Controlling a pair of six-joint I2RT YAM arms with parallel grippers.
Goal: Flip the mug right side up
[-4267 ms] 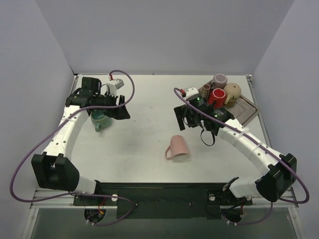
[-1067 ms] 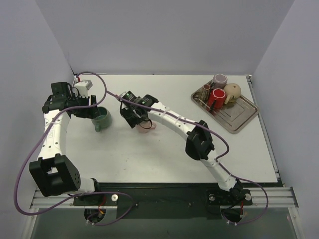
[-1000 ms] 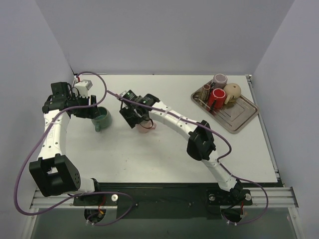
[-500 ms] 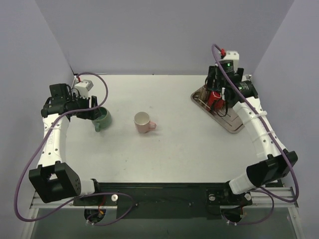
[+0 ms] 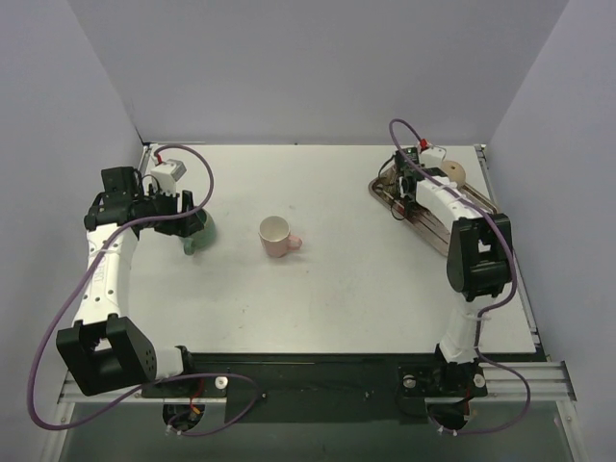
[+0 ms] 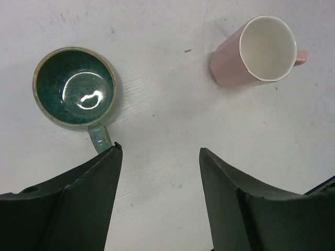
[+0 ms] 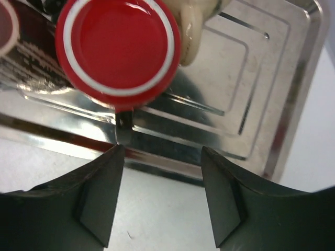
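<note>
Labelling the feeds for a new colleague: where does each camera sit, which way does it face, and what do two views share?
Top external: fixed above and behind the bases, facing down on the white table; both arms in view.
Left wrist: on the left arm, facing down past its open left hand at the glazed green mug and pale pink mug.
Right wrist: on the right arm, facing down past the right hand at a red round cup in the metal tray.
Shared: top and left wrist show both mugs.
</note>
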